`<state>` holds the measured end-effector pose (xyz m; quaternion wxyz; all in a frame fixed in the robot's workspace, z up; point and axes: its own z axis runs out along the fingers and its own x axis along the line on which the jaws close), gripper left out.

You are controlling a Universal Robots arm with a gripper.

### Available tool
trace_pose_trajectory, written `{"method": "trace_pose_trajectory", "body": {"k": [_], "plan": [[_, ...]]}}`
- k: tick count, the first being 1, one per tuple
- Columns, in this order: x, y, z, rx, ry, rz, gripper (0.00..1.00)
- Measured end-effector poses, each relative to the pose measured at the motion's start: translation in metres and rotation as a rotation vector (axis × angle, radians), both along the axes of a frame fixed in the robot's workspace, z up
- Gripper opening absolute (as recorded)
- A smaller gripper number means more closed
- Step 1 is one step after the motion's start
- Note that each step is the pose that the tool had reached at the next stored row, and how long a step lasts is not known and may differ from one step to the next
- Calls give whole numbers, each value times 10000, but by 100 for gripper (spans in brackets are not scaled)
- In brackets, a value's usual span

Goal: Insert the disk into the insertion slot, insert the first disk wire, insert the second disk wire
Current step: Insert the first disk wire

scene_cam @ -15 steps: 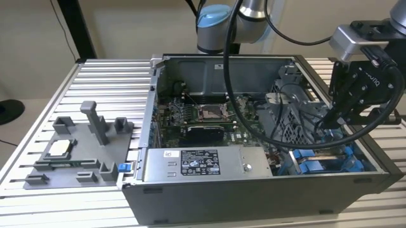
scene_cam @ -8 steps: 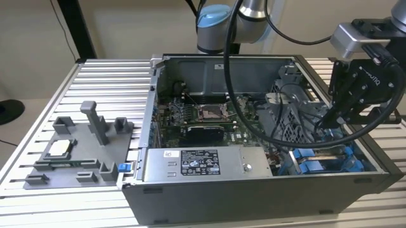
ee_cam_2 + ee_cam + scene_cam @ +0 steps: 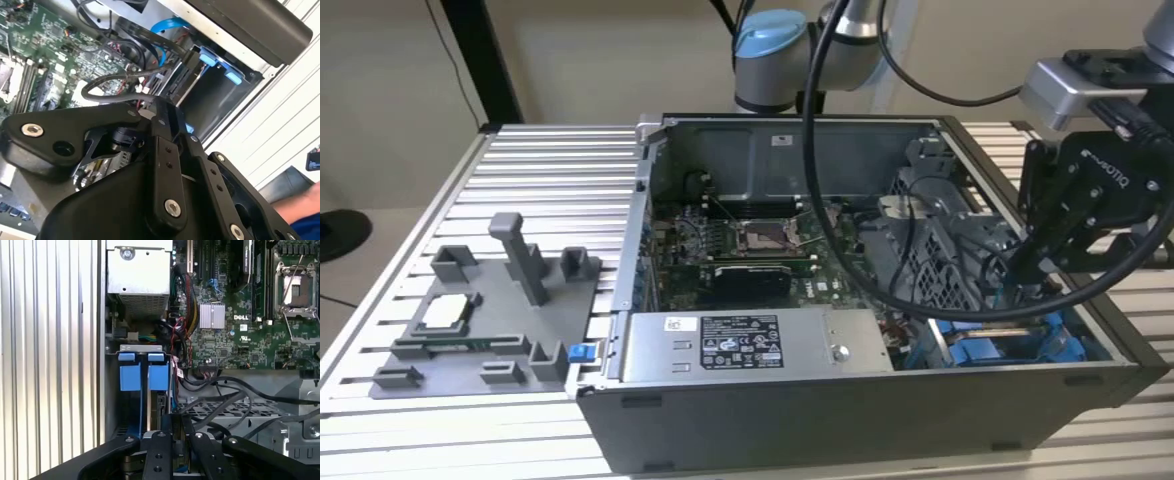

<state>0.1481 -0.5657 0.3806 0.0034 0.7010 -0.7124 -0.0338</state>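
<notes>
While gripper (image 3: 178, 440) hangs just above insertion slot (image 3: 131, 377), it is clenched

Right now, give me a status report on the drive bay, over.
Gripper low over insertion slot. Slot's blue rails in sight. Black cables bunched alongside gripper.

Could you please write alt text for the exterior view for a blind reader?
The gripper hangs into the open computer case at the exterior view's right, just above the blue-railed insertion slot. A grey power-supply box lies along its near wall.
</notes>
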Motion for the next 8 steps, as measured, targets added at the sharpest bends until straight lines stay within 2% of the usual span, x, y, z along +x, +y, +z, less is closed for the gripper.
{"method": "trace_pose_trajectory", "body": {"k": [3,8], "plan": [[25,0,-6,-290,-25,70,0],[63,0,-16,-831,-83,191,0]]}}
